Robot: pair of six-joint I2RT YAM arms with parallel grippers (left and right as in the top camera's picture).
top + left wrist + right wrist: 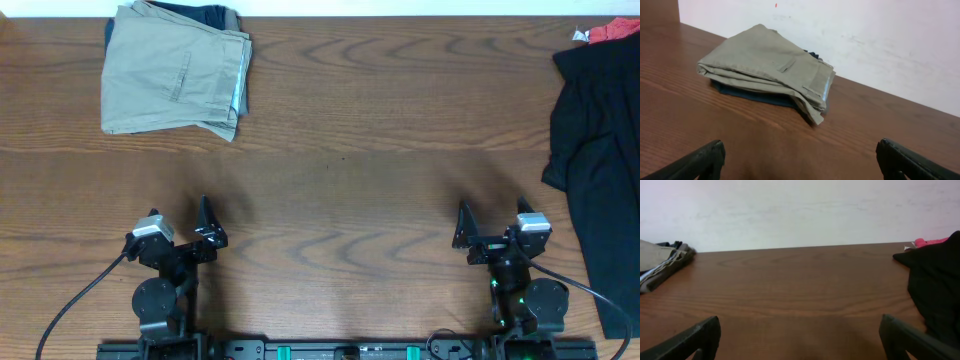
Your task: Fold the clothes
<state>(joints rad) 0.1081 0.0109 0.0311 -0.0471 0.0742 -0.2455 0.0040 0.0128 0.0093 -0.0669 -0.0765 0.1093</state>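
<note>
The clothes, a black soft garment [600, 150], lie crumpled along the table's right edge and run down toward the front. The right wrist view shows their far part [935, 285] at far right. My right gripper [492, 222] hovers near the front edge, left of the clothes and apart from them; its jaws [800, 325] stand wide open over bare wood. At the front left, my left gripper [180, 222] is also wide open [800, 149] with nothing between its fingers, facing the back left corner.
Folded khaki trousers [175, 70] sit at the back left on a dark blue garment [755, 95]; they also show at the left edge [657, 260] of the right wrist view. A red shirt [612, 32] peeks out behind the black garment. A white wall [800, 210] bounds the far edge.
</note>
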